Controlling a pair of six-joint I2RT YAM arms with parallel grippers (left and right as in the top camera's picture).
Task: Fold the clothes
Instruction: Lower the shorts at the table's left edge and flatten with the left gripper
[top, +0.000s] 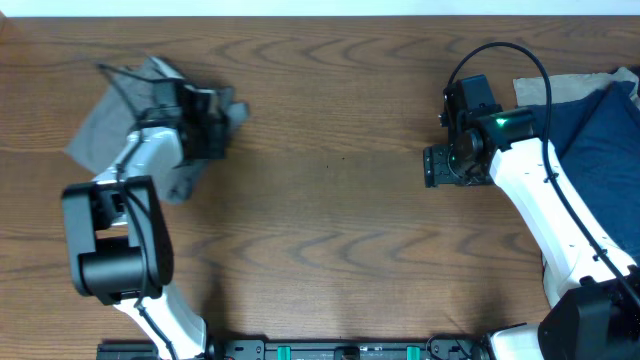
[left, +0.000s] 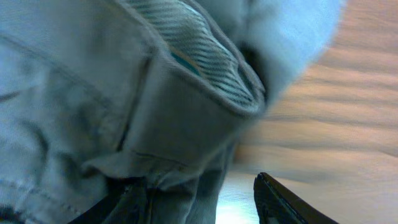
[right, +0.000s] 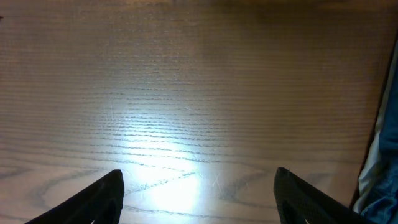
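Wood-grain desk (top: 330, 210). Item: wrinkled mid-grey cotton shorts (top: 105, 130), heaped far left. Left end effector (left: 198, 202): spread, grey fabric bunched between, seemingly unpinched. Right end effector (right: 198, 196): spread, over bare wood, well apart. You should close on one layer at a hem corner, then draw the shorts flat toward centre.

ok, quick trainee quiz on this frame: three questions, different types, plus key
1. True or false: the right end effector is open over bare table.
2. In the overhead view, the grey shorts lie at: A) far left, B) centre, C) far right.
3. Which end effector is at the shorts?
Key: 1 true; 2 A; 3 the left end effector.
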